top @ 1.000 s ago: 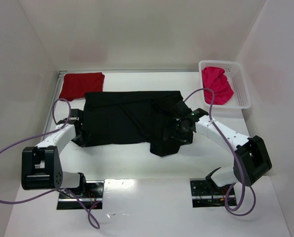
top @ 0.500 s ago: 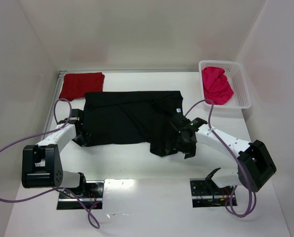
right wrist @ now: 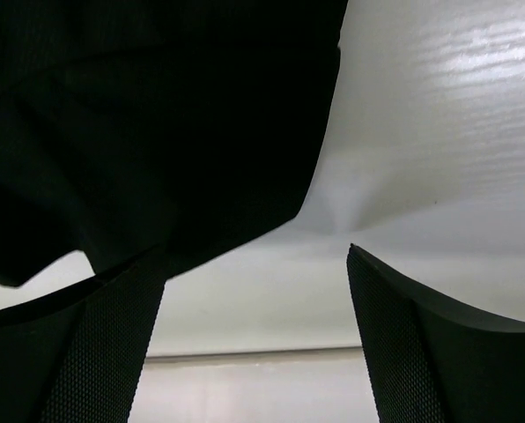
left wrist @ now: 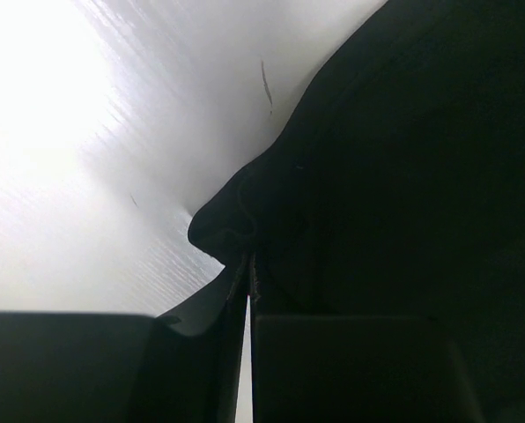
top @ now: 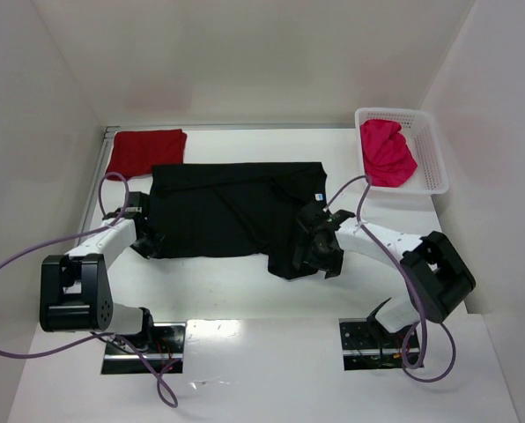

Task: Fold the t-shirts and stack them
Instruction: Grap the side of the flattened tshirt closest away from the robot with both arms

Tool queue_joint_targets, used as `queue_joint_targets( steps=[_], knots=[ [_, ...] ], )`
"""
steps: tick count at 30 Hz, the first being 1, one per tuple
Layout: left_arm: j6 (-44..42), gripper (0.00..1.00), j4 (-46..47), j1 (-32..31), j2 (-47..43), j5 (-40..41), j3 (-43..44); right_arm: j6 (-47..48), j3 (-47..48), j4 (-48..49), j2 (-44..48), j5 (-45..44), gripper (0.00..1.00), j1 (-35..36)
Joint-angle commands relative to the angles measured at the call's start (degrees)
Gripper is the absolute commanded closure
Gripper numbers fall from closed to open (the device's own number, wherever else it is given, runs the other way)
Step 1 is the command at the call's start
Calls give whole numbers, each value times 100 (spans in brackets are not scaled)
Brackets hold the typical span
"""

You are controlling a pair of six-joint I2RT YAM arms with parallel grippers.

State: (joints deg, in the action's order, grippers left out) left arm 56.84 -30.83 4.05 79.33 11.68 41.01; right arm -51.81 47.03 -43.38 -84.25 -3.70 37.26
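Observation:
A black t-shirt (top: 232,211) lies spread flat across the middle of the table. My left gripper (top: 146,240) is at its lower left edge. In the left wrist view the jaws (left wrist: 249,273) are shut on a fold of the black t-shirt (left wrist: 395,159). My right gripper (top: 315,256) sits at the shirt's lower right corner, open. In the right wrist view its fingers (right wrist: 104,344) stand wide apart, and the black t-shirt (right wrist: 157,115) ends just above the left one. A dark red t-shirt (top: 145,150) lies folded at the back left. The pink-red t-shirt (top: 388,152) is bunched in the basket.
A white mesh basket (top: 432,154) stands at the back right corner against the right wall. White walls close the table at the left, back and right. Purple cables loop from both arms near the table's side edges. Both arm bases are at the near edge.
My left gripper has shut on the black shirt's left edge. My right gripper has moved from over the shirt's right part toward its lower right corner, still open.

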Motion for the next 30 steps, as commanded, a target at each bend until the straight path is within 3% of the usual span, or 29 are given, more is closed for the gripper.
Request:
queue_joint_targets(
  steps=[1, 5, 9, 14, 23, 26, 30],
  knots=[
    [-129, 92, 95, 34, 65, -61, 196, -171, 131, 364, -57, -403, 15, 36],
    [-129, 92, 95, 34, 4, -61, 196, -294, 0, 531, 83, -517, 25, 36],
    [-182, 92, 95, 34, 4, -122, 196, -294, -62, 602, 67, -517, 42, 36],
    [-235, 92, 95, 34, -49, -122, 196, -242, -123, 743, -136, -412, 50, 36],
    [-235, 92, 95, 34, -49, -122, 144, -189, -326, 611, -136, -412, 52, 36],
    [-235, 92, 95, 34, -49, -122, 144, -189, -326, 611, -188, -412, 62, 36],
    [-235, 92, 95, 34, -49, -175, 144, -136, -194, 611, -259, -350, 85, 36]
  ],
)
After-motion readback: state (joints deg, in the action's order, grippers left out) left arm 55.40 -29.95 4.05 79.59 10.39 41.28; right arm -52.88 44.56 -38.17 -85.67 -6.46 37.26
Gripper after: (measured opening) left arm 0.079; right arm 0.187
